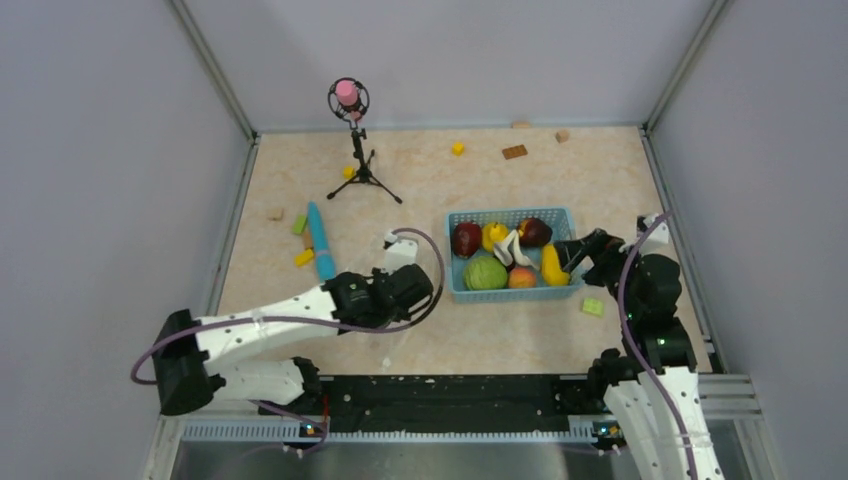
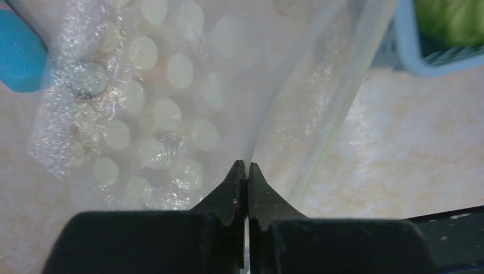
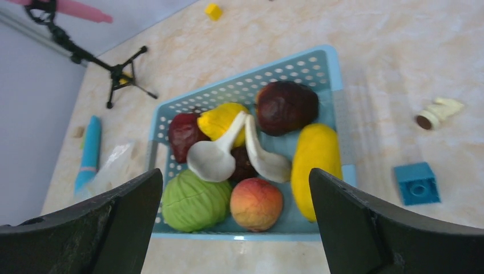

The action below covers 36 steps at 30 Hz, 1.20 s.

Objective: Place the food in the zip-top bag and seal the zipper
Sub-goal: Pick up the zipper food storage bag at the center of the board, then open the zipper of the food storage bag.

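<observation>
— Where is the food to be found?
— All of it is gathered inside the blue basket (image 1: 507, 212). Two dark red apples (image 3: 285, 107) are lodged toward the basket's far side, with a yellow piece (image 3: 220, 120) between them. A white piece (image 3: 214, 160) is laid across the basket's middle. A green round fruit (image 3: 191, 200) and an orange-peach one (image 3: 255, 202) are set along its near wall, and a long yellow piece (image 3: 315, 157) is laid against its right wall.

— And where is the zip-top bag (image 2: 165, 103) placed?
— It is seen to the left of the basket, just beside the near left corner, and it is crumpled.

— How is the left gripper (image 2: 246, 168) held?
— It is closed to the left of the basket, with the fingertips pressed together on a fold of the bag's clear film.

— And the right gripper (image 1: 585, 247)?
— It is spread wide with nothing gripped, and it is held at the basket's right wall, pointed toward the fruit. The rim is not touched.

— Is anything else noted?
— A blue tube-shaped item (image 1: 320, 240) is laid farther left of the basket, beyond the bag. A green block (image 1: 593, 307) is set near the basket's near right corner.
</observation>
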Motion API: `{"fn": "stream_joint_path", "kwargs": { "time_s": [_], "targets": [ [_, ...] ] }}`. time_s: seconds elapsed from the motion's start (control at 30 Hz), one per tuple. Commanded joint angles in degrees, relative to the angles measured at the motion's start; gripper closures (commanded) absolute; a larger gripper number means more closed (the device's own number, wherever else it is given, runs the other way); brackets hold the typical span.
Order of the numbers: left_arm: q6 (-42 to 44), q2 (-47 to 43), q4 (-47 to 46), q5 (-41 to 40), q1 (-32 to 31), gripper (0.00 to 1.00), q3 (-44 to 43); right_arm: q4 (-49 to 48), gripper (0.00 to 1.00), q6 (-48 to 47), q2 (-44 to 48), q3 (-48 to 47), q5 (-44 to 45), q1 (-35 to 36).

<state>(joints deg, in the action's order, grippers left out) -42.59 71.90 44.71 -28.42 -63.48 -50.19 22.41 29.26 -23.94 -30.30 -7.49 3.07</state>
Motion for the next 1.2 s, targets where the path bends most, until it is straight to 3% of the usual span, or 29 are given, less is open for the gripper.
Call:
{"fn": "stream_joint_path", "kwargs": {
  "time_s": [0.0, 0.1, 0.17, 0.23, 0.37, 0.5, 0.7, 1.17],
  "targets": [
    [-5.40, -10.14, 2.40, -10.60, -0.19, 1.00, -3.98, -13.34, 0.01, 3.42, -0.37, 3.16, -14.09, -0.31],
    [-8.57, -13.27, 5.90, -16.60, -0.15, 1.00, -6.33, -21.59, 0.01, 7.04, -4.02, 4.74, -24.73, 0.51],
    [-11.01, -13.38, 10.56, -18.42, -0.17, 1.00, -9.53, -25.27, 0.01, 7.59, -6.82, 5.03, -24.65, 4.86],
    [-11.46, -12.85, 13.31, -18.67, -0.15, 1.00, -12.19, -25.59, 0.01, 5.19, -9.50, 3.88, -17.42, 13.48],
    [-9.72, -10.13, 15.07, -16.82, -0.13, 1.00, -16.83, -26.40, 0.01, -1.02, -19.71, -2.41, 4.24, 38.17],
    [-9.27, -6.80, 15.38, -16.25, -0.11, 1.00, -19.46, -28.90, 0.01, -4.37, -33.41, -10.45, 14.50, 50.00],
    [-7.68, -6.01, 13.50, -14.62, -0.07, 1.00, -20.63, -37.91, 0.01, -0.43, -45.88, -16.45, 11.31, 52.47],
    [-5.84, -9.56, 8.53, -12.67, 0.23, 1.00, -17.64, -53.01, 0.06, 6.00, -52.09, -13.95, 9.35, 52.54]
  ]
}}
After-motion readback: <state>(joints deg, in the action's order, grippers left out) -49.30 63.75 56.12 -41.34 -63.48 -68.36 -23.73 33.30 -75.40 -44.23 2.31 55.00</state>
